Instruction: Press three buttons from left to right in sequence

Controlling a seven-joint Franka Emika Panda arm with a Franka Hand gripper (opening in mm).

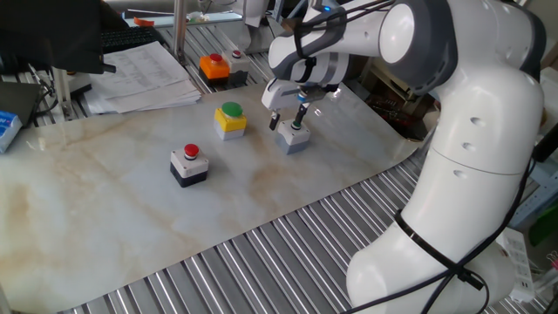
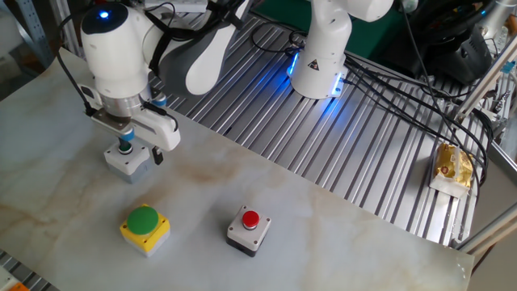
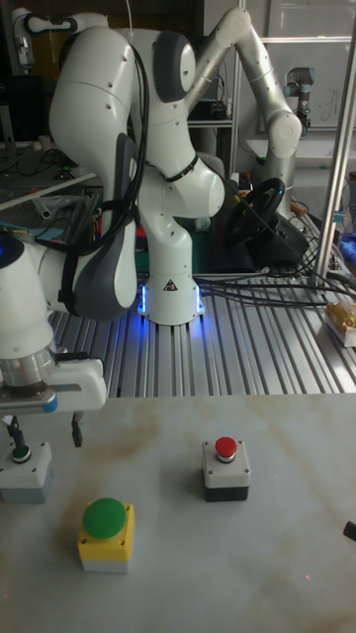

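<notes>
In one fixed view the gripper [image 1: 287,116] hangs over the grey box [image 1: 294,137] with its small dark-green button [image 1: 296,127]. Its two fingers [image 1: 301,113] are spread apart, one above the button and the other off the box's side toward the yellow box [image 1: 230,123]. Whether the fingertip touches the button cannot be told here. The yellow box with its green button [image 1: 230,110] stands just beside the grey box, and the white-topped black box [image 1: 188,166] with the red button [image 1: 191,151] sits nearer the camera on the marble table top [image 1: 105,201]. Behind them, well apart, an orange box [image 1: 214,67] sits at the table's far edge near a stack of papers [image 1: 144,74].

In the other fixed view the gripper [image 2: 139,153] stands above the grey box [image 2: 127,162], a clear gap between its fingers; one tip comes down over the box's top, the other hangs past its side. The yellow box [image 2: 145,230] and the white-topped black box [image 2: 246,230] lie nearer the camera, with nothing between them. Cables [image 2: 388,89] run over the ribbed metal surface behind, and a yellow packet [image 2: 452,166] lies off to the side.

In the tall fixed view the gripper [image 3: 44,432] is open, one finger over the small dark-green button [image 3: 19,454] on the grey box [image 3: 27,478], the other beside the box. The yellow box [image 3: 106,539] and the white-topped black box [image 3: 226,470] stand apart from it. A second white robot arm [image 3: 267,99] stands in the background.
</notes>
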